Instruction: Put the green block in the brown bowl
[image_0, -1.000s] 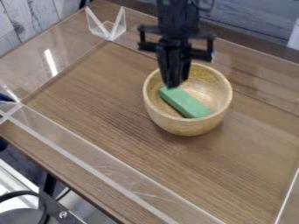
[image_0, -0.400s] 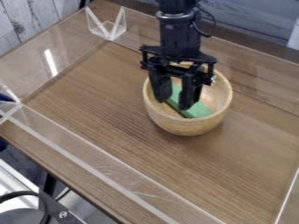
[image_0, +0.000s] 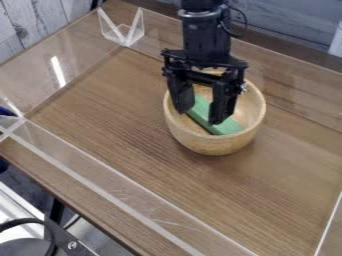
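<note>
I am holding my fingers (image_0: 203, 108) wide apart, straddling the green block (image_0: 218, 122), which is lying released inside the brown bowl (image_0: 245, 139) on the wooden surface (image_0: 107, 120)

The single black arm comes in from the top edge of the view and hangs nearly straight down, tipped only a little off vertical. At its lower end the gripper (image_0: 205, 104) stands with its jaws spread wide apart, one finger (image_0: 178, 106) on the left and its partner on the right, both pointing downward. Above the jaws a dark crossbar carries the two fingers, and above that rises the thicker cylindrical wrist. Nothing is pinched between the jaws.
</note>
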